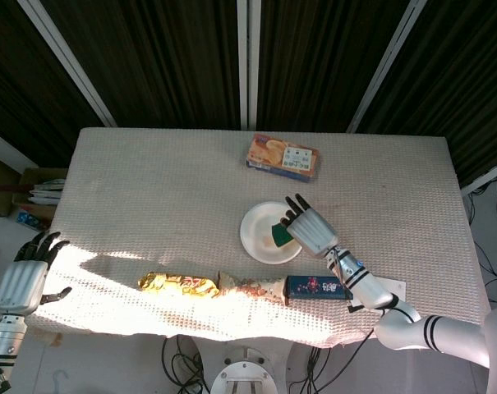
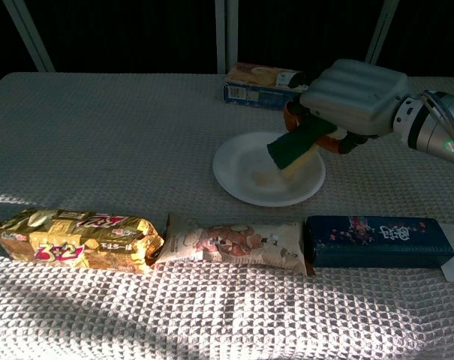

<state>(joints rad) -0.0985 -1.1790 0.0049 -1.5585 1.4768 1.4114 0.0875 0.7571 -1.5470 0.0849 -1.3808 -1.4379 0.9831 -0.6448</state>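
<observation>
My right hand [image 1: 310, 229] [image 2: 353, 96] hangs over the right part of the white plate [image 1: 260, 238] [image 2: 245, 174] and holds a green and yellow sponge [image 1: 280, 235] [image 2: 296, 145], tilted, just above the plate. My left hand [image 1: 23, 281] is off the table's left edge with its fingers spread and nothing in them; the chest view does not show it.
Along the front edge lie a gold snack bag [image 1: 178, 285] [image 2: 75, 238], a beige wrapped pack [image 1: 252, 287] [image 2: 234, 242] and a dark blue box [image 1: 318, 287] [image 2: 375, 241] in a row. An orange biscuit box [image 1: 282, 157] [image 2: 268, 86] sits at the back.
</observation>
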